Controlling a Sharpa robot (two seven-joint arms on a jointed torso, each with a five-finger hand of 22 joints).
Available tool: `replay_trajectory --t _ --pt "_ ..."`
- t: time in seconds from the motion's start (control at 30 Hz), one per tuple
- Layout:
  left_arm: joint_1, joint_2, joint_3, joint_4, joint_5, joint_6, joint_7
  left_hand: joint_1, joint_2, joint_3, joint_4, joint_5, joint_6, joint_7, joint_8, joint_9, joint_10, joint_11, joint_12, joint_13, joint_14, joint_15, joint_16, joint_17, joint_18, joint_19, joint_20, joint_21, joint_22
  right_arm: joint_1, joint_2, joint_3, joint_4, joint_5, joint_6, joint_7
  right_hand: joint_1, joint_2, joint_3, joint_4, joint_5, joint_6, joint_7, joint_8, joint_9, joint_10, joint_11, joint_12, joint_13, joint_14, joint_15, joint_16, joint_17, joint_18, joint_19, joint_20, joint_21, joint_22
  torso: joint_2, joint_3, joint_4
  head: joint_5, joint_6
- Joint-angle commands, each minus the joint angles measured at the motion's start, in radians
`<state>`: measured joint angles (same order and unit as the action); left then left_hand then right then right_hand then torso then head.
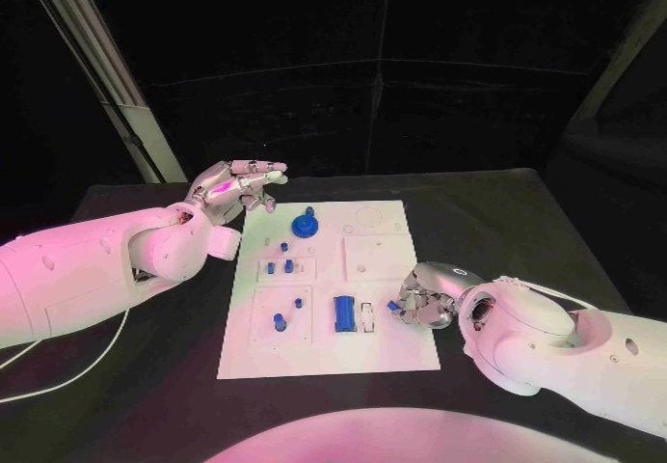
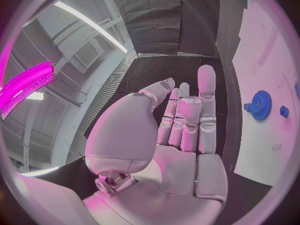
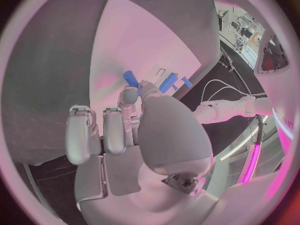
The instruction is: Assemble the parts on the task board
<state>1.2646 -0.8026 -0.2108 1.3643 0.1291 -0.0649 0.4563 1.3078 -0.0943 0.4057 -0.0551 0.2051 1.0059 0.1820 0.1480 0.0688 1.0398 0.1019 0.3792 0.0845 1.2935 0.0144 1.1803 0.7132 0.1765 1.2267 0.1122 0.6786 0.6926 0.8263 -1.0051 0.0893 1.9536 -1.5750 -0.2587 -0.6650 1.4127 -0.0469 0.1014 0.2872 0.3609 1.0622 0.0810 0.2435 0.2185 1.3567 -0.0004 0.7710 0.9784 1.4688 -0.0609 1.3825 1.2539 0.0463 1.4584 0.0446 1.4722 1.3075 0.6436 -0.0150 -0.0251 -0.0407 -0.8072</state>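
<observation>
The white task board (image 1: 327,352) lies in the middle of the black table. On it are a blue gear (image 1: 305,227), several small blue pegs (image 1: 288,265) and a long blue block (image 1: 343,313). My right hand (image 1: 424,299) sits low at the board's right edge and pinches a small blue part (image 1: 396,307) between thumb and finger; the right wrist view shows that part (image 3: 130,78) at the fingertips. My left hand (image 1: 239,183) hovers off the board's far left corner, its fingers (image 2: 187,120) straight and apart, holding nothing. The left wrist view shows the gear (image 2: 260,105) beside it.
A narrow white slot (image 1: 367,316) lies just right of the blue block, close to my right hand. Square recessed plates (image 1: 375,258) lie in the board's far right and near left parts. Bare black table (image 1: 487,212) surrounds the board, and a pale post (image 1: 132,106) stands at the back left.
</observation>
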Motion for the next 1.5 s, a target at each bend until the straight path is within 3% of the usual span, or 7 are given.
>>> replay_trajectory --t 0.03,0.2,0.33,0.73,0.9,1.1,1.5 --pt "0.001 0.001 0.001 0.003 0.002 0.01 0.003 0.0 0.007 -0.005 0.001 0.004 -0.006 -0.002 0.006 -0.002 -0.005 0.001 0.004 -0.001 -0.005 0.001 -0.001 -0.001 0.006 0.004 0.001 -0.003 -0.002 0.001 0.004 0.0 0.0 0.116 -0.064 0.004 -0.015 0.003 0.009 0.0 0.008 0.008 -0.001 -0.005 0.001 0.01 -0.003 0.008 0.004 0.049 -0.008 0.008 0.005 -0.007 0.008 0.001 0.007 0.109 -0.001 -0.0003 0.0001 0.0 -0.004" --pt "0.001 0.002 0.001 0.004 0.002 0.01 0.004 0.0 0.008 -0.006 0.0 0.005 -0.007 -0.002 0.008 -0.001 -0.007 0.001 0.007 -0.002 -0.006 0.001 0.0 -0.004 0.006 0.005 0.002 -0.005 -0.003 0.001 0.019 0.0 -0.01 0.164 -0.077 0.006 -0.037 -0.001 0.018 0.001 0.017 0.017 -0.003 -0.01 0.001 0.018 -0.004 0.019 0.013 0.05 -0.009 0.012 0.012 -0.007 0.009 -0.001 0.008 0.111 -0.001 -0.0014 0.0008 0.0 -0.006" --pt "0.001 0.002 0.001 0.005 0.002 0.01 0.004 0.0 0.008 -0.006 0.0 0.005 -0.007 -0.002 0.008 -0.001 -0.007 0.001 0.007 -0.002 -0.006 0.001 0.0 -0.004 0.006 0.005 0.002 -0.005 -0.003 0.001 0.034 0.0 -0.015 0.187 -0.09 0.008 -0.069 -0.011 0.018 0.0 0.064 0.027 -0.004 -0.017 0.001 0.023 -0.005 0.024 0.019 0.051 -0.01 0.015 0.016 -0.007 0.01 -0.002 0.009 0.113 -0.001 0.0003 0.0001 0.003 -0.006" --pt "0.002 0.002 0.001 0.006 0.002 0.01 0.004 -0.002 0.009 -0.007 0.0 0.005 -0.007 -0.002 0.008 -0.001 -0.008 0.001 0.008 -0.002 -0.006 0.002 0.0 -0.004 0.006 0.005 0.002 -0.005 -0.003 0.001 0.063 0.0 -0.022 0.215 -0.122 0.019 -0.099 -0.016 0.012 0.0 0.083 0.042 -0.008 -0.019 0.005 0.03 -0.007 0.034 0.029 0.051 -0.012 0.018 0.021 -0.008 0.013 -0.003 0.012 0.118 0.0 0.0005 -0.0006 0.008 -0.007" --pt "0.002 0.003 0.001 0.006 0.002 0.01 0.003 -0.002 0.009 -0.007 0.0 0.005 -0.007 -0.002 0.008 -0.001 -0.008 0.001 0.008 -0.002 -0.006 0.002 0.0 -0.004 0.006 0.005 0.002 -0.005 -0.003 0.001 0.075 0.0 -0.027 0.219 -0.106 0.017 -0.102 -0.016 0.011 -0.001 0.086 0.043 -0.009 -0.019 0.005 0.03 -0.008 0.034 0.03 0.051 -0.012 0.018 0.022 -0.008 0.013 -0.003 0.012 0.118 0.0 0.0005 0.0011 0.009 -0.006" --pt "0.002 0.004 0.001 0.007 0.002 0.009 0.004 -0.002 0.009 -0.007 0.0 0.005 -0.007 -0.002 0.008 -0.001 -0.008 0.001 0.008 -0.002 -0.006 0.002 0.0 -0.004 0.006 0.005 0.002 -0.005 -0.003 0.001 0.089 0.0 -0.035 0.223 -0.051 0.005 -0.116 -0.013 0.008 0.002 0.092 0.044 -0.008 -0.022 0.006 0.028 -0.007 0.025 0.025 0.05 -0.012 0.015 0.017 -0.008 0.011 -0.004 0.011 0.116 0.0 0.0003 -0.0001 0.012 -0.008" --pt "0.002 0.005 0.001 0.007 0.002 0.009 0.005 -0.003 0.01 -0.008 0.001 0.005 -0.007 -0.002 0.009 -0.001 -0.008 0.001 0.009 -0.002 -0.006 0.002 0.0 -0.005 0.006 0.005 0.002 -0.006 -0.004 0.001 0.104 0.0 -0.052 0.222 -0.032 -0.003 -0.124 -0.009 0.007 0.001 0.101 0.046 -0.009 -0.024 0.008 0.027 -0.007 0.022 0.024 0.049 -0.012 0.014 0.015 -0.008 0.01 -0.004 0.01 0.115 -0.002 0.0002 -0.0001 0.015 -0.008"
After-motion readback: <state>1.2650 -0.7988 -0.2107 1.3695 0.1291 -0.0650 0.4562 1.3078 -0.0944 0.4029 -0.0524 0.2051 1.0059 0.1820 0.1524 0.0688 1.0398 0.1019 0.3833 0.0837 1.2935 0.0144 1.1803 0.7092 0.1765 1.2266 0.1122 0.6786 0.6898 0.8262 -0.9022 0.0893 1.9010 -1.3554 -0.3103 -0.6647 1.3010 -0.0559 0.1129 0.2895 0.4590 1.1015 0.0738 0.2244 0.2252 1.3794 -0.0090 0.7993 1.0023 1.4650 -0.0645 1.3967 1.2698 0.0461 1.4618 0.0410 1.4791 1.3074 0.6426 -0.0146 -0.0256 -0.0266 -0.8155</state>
